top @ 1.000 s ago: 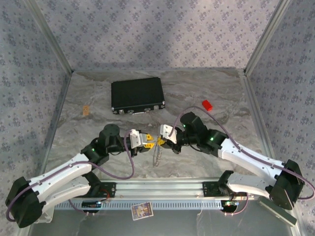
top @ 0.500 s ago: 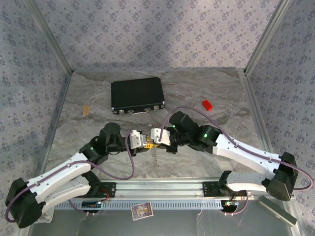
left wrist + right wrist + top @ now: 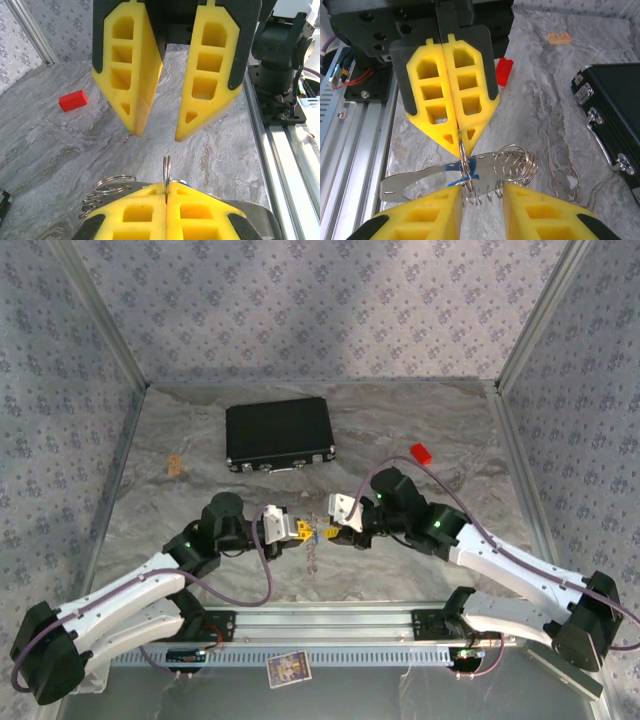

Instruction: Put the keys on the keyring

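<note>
The case (image 3: 279, 433) lies toward the back of the table (image 3: 450, 410). A small block (image 3: 420, 452) sits to the right of the case and a small tab (image 3: 175, 463) to its left, both apart from it. In front of the case, the left gripper (image 3: 304, 531) and right gripper (image 3: 329, 534) meet tip to tip with the keyring (image 3: 166, 172) between them. The chain (image 3: 317, 558) is just nearer still.
</note>
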Available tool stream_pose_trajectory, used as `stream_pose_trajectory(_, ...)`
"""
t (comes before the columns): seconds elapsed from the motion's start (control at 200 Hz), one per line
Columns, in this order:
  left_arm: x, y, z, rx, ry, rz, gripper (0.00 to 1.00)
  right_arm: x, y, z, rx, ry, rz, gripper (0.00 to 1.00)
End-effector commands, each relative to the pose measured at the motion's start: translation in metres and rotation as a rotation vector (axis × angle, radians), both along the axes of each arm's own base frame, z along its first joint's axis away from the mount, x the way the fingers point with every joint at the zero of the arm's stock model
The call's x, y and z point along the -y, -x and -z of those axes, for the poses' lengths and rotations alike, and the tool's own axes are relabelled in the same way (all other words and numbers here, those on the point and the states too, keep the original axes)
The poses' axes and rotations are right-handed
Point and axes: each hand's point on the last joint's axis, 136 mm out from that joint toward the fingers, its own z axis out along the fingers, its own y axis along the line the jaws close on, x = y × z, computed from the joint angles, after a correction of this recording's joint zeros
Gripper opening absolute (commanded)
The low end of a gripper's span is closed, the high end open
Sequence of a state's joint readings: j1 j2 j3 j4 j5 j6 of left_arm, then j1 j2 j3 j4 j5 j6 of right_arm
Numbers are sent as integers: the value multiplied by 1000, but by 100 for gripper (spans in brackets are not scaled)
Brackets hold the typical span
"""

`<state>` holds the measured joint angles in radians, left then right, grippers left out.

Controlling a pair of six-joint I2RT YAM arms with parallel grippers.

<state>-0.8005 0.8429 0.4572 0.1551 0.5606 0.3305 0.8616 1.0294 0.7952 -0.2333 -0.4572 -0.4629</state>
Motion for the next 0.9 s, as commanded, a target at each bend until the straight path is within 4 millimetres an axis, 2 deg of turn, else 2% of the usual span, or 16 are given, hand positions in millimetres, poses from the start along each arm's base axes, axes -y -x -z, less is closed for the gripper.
stream_pose_trajectory(0.0, 4, 6, -26, 26, 120, 31, 0, -10, 10, -15, -47, -139, -43, 29)
stream_pose_trajectory(0.2, 5, 8, -26, 19, 147, 35, 0, -15, 9, -2, -92, -156, -40, 28)
stream_pose_trajectory(0.33, 6, 10, -26, 13, 153, 50, 0, -17, 8, -1, -98, -167, -43, 26)
stream_pose_trajectory(0.465, 6, 10, -26, 10, 156, 57, 0, -17, 7, 1, -104, -167, -44, 18)
stream_pose_trajectory(0.655, 6, 10, -25, 11, 152, 52, 0, -17, 7, -1, -107, -171, -50, 1)
stream_pose_trajectory(0.76, 4, 4, -23, 16, 128, 15, 22, -16, 6, -3, -98, -149, -51, 0)
stream_pose_trajectory(0.894, 0, -1, -16, 26, 37, -14, 24, -10, 2, 0, -65, -54, -38, 0)
